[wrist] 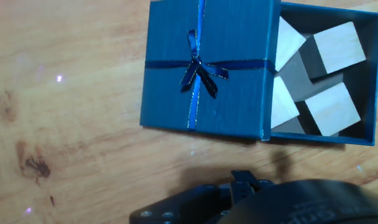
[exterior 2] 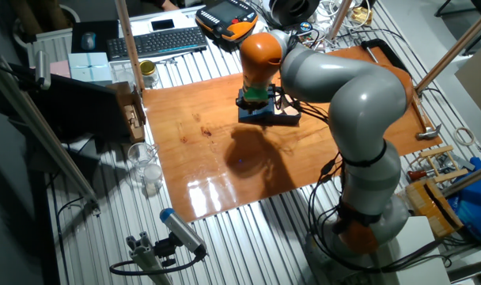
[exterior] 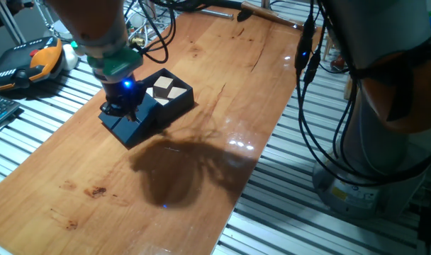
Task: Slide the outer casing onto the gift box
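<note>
The outer casing (wrist: 207, 68), a navy sleeve with a thin ribbon bow (wrist: 200, 67), lies tilted, with one end on the wood. It covers the left part of the gift box (wrist: 319, 138), a navy tray. Tan and white squares (wrist: 335, 50) show in the tray's uncovered right part. In one fixed view my gripper (exterior: 121, 108) hangs low over the casing (exterior: 134, 126), at the end away from the open tray (exterior: 180, 99). I cannot see the fingertips, only a dark part of the hand (wrist: 239, 199). In the other fixed view the arm hides most of the box (exterior 2: 272, 119).
The wooden tabletop (exterior: 201, 163) rests on a slatted metal frame. An orange teach pendant (exterior: 38, 60) and cables (exterior: 152, 28) lie behind the box. A keyboard (exterior 2: 157, 39) and glass jars (exterior 2: 142, 166) stand off the board's edge. The arm's base (exterior 2: 367, 222) stands beside the table.
</note>
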Tool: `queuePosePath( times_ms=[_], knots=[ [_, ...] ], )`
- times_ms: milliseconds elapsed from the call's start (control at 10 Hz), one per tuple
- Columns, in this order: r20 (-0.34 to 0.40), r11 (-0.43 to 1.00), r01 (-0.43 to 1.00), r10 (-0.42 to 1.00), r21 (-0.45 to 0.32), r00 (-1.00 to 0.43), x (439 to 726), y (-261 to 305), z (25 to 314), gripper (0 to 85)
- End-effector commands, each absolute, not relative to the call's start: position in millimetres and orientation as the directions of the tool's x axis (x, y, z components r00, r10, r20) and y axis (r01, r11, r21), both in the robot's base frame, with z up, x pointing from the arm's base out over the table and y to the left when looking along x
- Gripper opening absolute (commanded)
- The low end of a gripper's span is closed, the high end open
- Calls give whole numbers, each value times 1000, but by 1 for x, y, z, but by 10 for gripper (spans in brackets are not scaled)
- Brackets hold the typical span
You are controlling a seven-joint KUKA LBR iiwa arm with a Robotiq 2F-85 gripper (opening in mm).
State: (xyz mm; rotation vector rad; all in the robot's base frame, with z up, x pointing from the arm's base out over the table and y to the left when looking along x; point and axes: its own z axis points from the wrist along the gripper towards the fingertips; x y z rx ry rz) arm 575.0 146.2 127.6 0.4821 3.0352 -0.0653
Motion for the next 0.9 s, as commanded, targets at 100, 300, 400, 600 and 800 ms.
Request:
queuePosePath(
  times_ms=[100,300,400,600,800],
  knots=[
    [-79,951,310,307,-22,-948,579,147,118,0],
    [-84,950,312,309,-24,-947,583,152,112,0],
    [-88,949,312,308,-35,-947,585,155,112,0],
    [-85,949,313,308,-47,-948,590,162,111,0],
    [-85,951,308,304,-37,-949,592,163,105,0]
  ],
)
